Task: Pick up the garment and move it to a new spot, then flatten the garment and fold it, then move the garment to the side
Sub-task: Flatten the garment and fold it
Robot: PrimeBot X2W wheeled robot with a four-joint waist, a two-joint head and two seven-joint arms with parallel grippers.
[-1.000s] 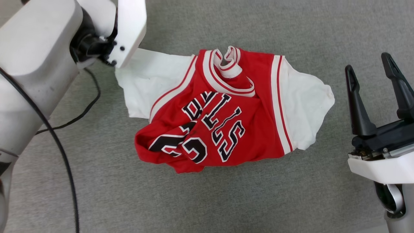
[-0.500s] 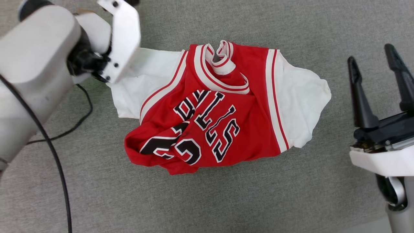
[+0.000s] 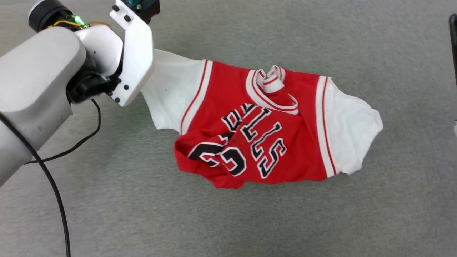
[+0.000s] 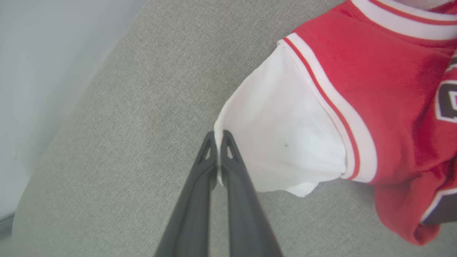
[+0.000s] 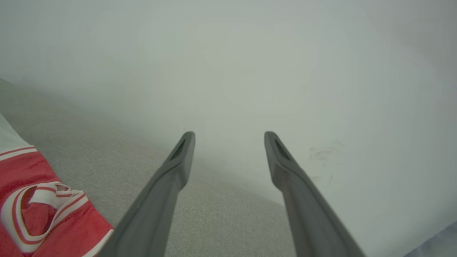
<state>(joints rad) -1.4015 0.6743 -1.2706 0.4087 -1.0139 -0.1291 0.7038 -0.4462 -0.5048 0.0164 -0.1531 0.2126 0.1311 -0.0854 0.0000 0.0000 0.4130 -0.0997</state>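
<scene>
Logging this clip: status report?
Left gripper shut on white sleeve of red jersey garment. Right gripper open, apart. Garment crumpled on grey carpet. Black cable aside.

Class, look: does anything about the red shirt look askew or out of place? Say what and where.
Yes. The garment lies rumpled, not flat: its lower red part bunches over the number, and the collar is twisted. The left gripper pinches one white sleeve.

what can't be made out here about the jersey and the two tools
- left tool: in the head view its tips and its pinch on the garment are hidden behind the white wrist bracket.
- black print: head view, crumpled folds swallow part of the number and letters.
- right tool: cut off by the head view's right edge, leaving a dark sliver.
- pale background: right wrist view, blurred and featureless.
</scene>
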